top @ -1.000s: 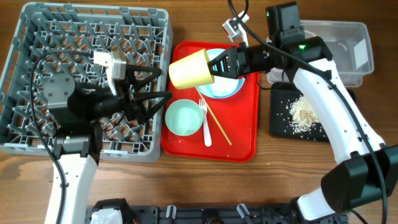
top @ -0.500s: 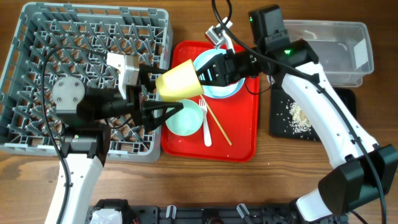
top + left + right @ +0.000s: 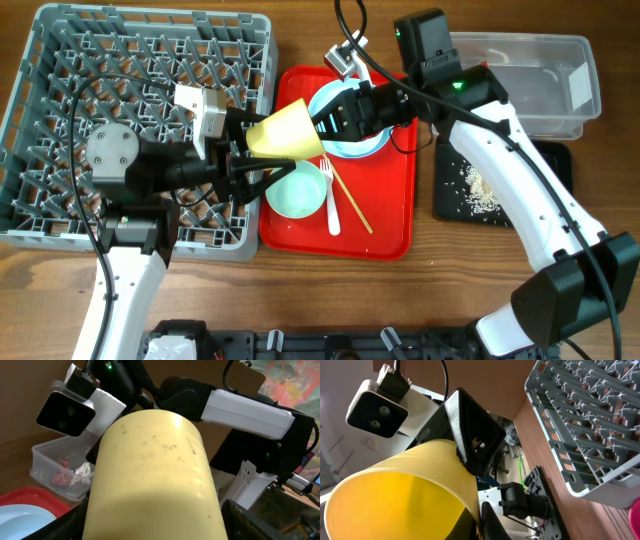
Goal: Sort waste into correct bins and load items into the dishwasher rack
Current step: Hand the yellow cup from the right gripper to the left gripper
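Note:
The small yellow cup (image 3: 287, 134) hangs on its side above the gap between the grey dishwasher rack (image 3: 60, 60) and the red tray (image 3: 392, 205). My right gripper (image 3: 330, 118) is shut on its rim, one finger inside and one outside, as the right wrist view (image 3: 477, 520) shows. My left gripper (image 3: 260, 148) is open, with a finger on each side of the cup's base end. The cup (image 3: 155, 470) fills the left wrist view between the fingers (image 3: 250, 520). The light blue bowl (image 3: 358, 142), pale green bowl (image 3: 297, 190), white fork (image 3: 329, 205) and chopsticks (image 3: 352, 203) lie on the red tray.
The clear tub (image 3: 545, 95) stands at the back right; the left wrist view shows the red-and-white wrapper (image 3: 67, 475) in it. The black tray (image 3: 448, 205) in front of it holds rice crumbs (image 3: 485, 185). My right arm crosses above both.
My right gripper carried the yellow cup left toward the rack. My left gripper moved right to meet it, and its open fingers now stand around the cup.

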